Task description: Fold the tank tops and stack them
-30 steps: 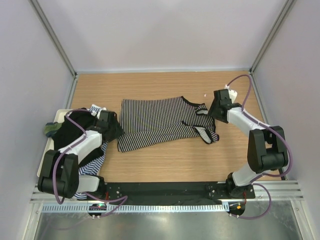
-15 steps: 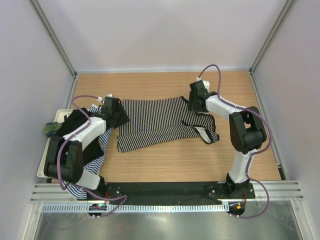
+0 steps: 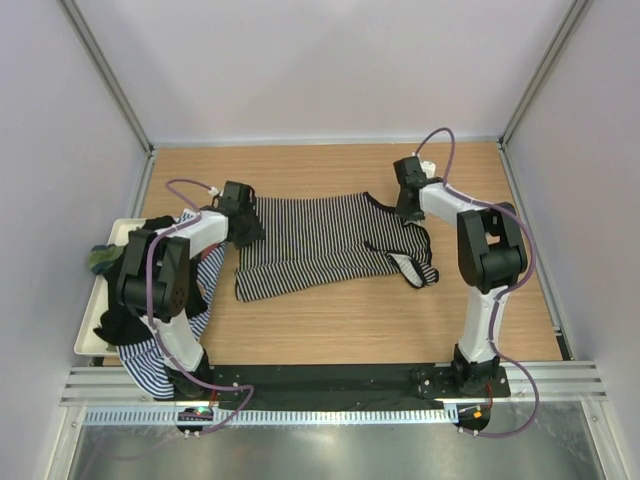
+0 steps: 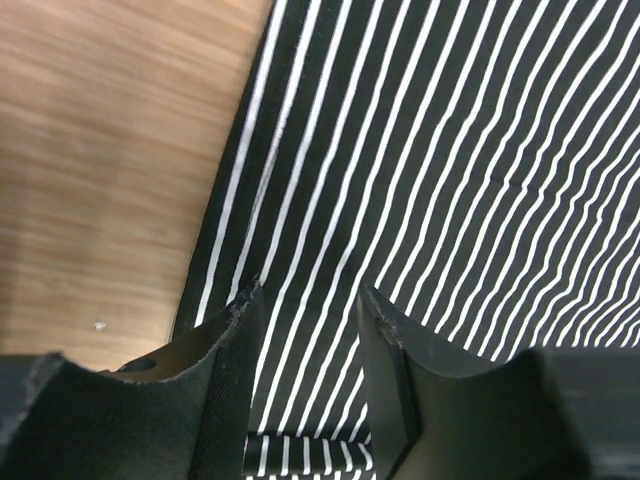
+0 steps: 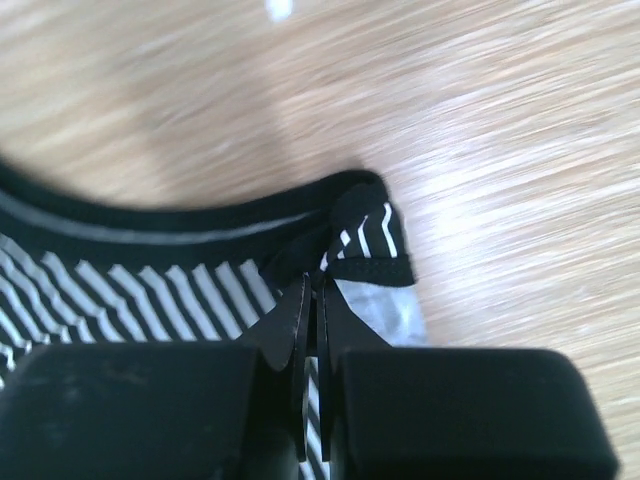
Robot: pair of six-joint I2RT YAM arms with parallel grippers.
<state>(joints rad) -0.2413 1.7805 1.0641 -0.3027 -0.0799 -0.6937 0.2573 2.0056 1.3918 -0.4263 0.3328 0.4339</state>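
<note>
On your wooden worktop [image 3: 330, 330] lies the striped tank top [image 3: 320, 245], spread out, with a white tray [image 3: 87, 340] at left.

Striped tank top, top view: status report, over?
Right hand shut on striped tank top strap. Left hand open, over the cloth just inside its opposite edge. Top spread out, unfolded. Nothing lying on it; other tops heaped on tray at left.
</note>
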